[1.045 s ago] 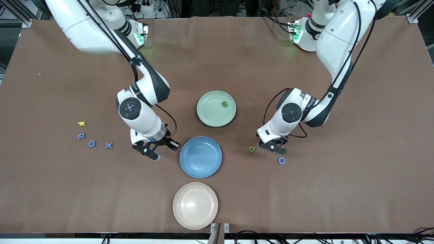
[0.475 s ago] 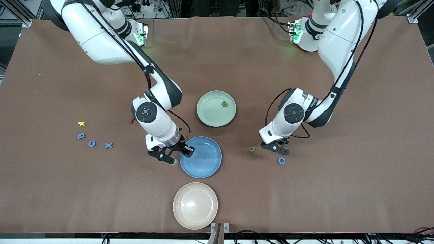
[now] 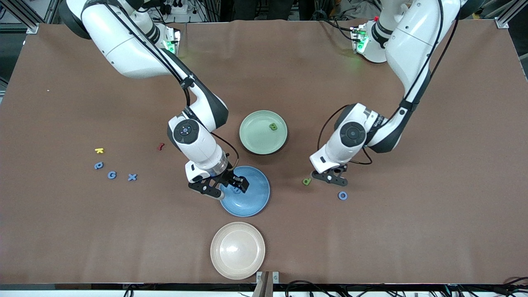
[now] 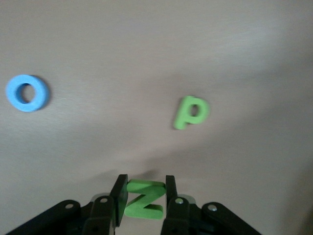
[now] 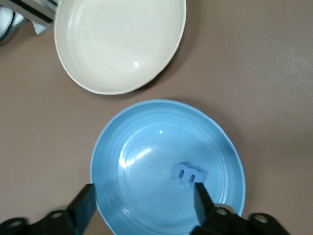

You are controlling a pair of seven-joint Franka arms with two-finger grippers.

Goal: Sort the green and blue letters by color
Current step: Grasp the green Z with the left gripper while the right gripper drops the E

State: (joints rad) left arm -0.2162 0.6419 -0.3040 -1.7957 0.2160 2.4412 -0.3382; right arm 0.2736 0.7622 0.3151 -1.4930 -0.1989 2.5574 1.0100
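Right gripper [image 3: 229, 189] low over blue plate [image 3: 251, 206], fingers [image 5: 87, 203] spread apart. Blue M [image 5: 187, 174] flat in the plate just beneath, between the fingers and clear of both. Plate's rim toward the right arm's end partly covered by that gripper in the front view.

Nearest the front camera: cream plate [image 3: 237, 250], just beside the blue plate, not touching it.

Next, blue O [image 3: 342, 195], flat on worktop [image 3: 412, 231] toward the left arm's end.

Slightly farther: left gripper [image 3: 330, 178] just above the worktop, over the gap between the O and green P [image 3: 306, 181]. Clamped on green N [image 4: 143, 199], pinched between both fingers. P flat on the worktop, just beside the gripper but apart from it.

Toward the right arm's end, well apart from the plates: blue X [image 3: 132, 177], blue G [image 3: 111, 175] and round blue letter [image 3: 98, 165] in a loose row. Yellow K [image 3: 99, 150] just farther than the round one. Red letter [image 3: 161, 146] alone, close to the right arm's wrist.

Farthest: green plate [image 3: 255, 140], with green B [image 3: 272, 126] lying in it near the rim.
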